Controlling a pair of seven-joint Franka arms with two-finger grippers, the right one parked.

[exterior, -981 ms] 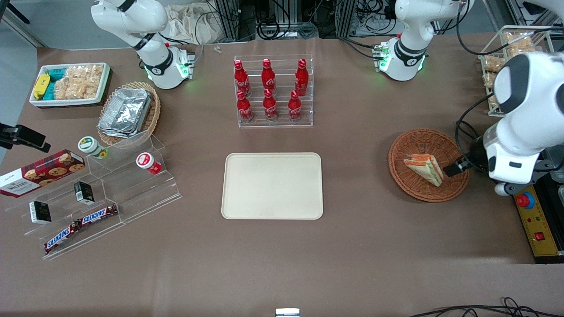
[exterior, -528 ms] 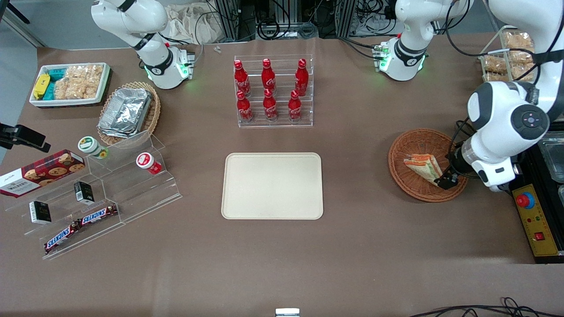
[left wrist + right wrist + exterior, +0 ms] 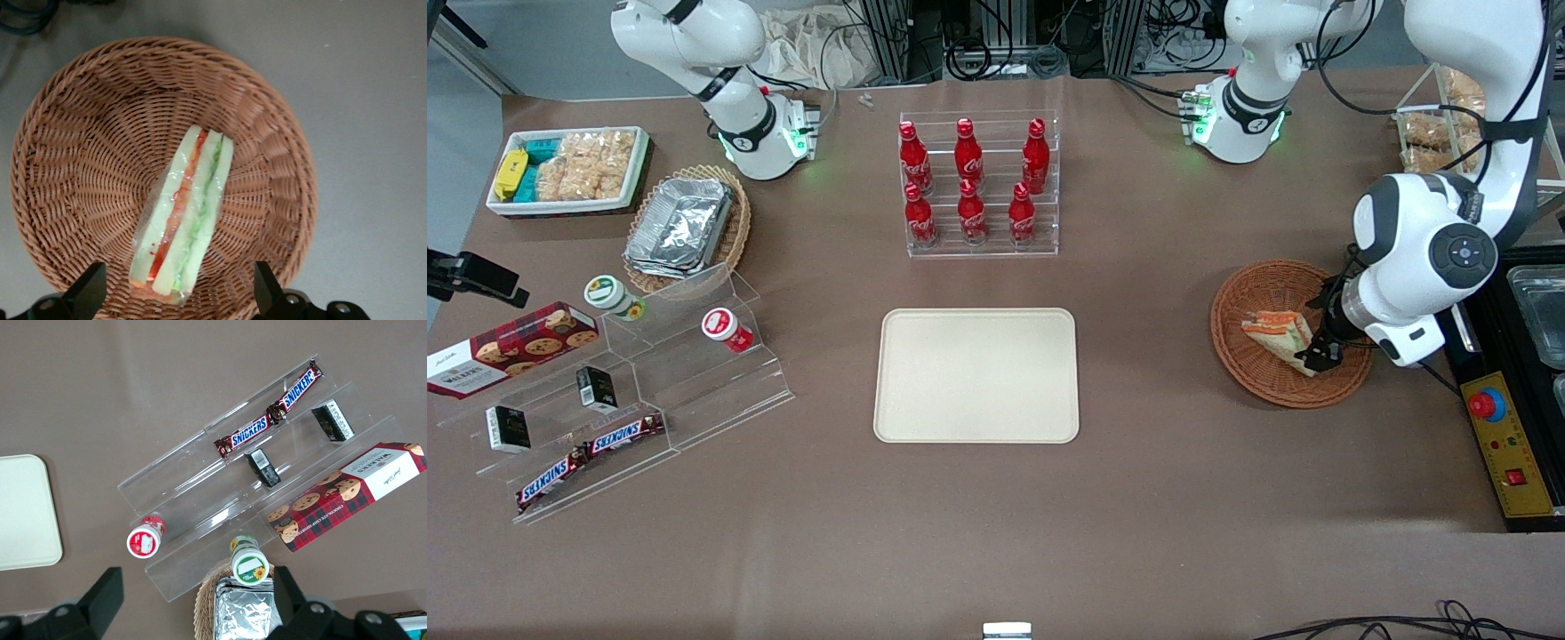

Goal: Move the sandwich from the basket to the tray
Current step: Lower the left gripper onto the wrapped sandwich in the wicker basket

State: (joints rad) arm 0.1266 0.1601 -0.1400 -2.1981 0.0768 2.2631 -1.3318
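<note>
From the front, the gripper hangs low over the basket, at the sandwich's end nearer the working arm. The tray lies bare mid-table, well apart. From the left wrist, the fingers stand spread wide, holding nothing, straddling the sandwich lying in the basket.

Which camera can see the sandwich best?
The left wrist view: the sandwich fills the basket's middle, stripes clear, between the open end effector. The front view shows it small, partly covered by the arm. The right wrist view misses it.
</note>
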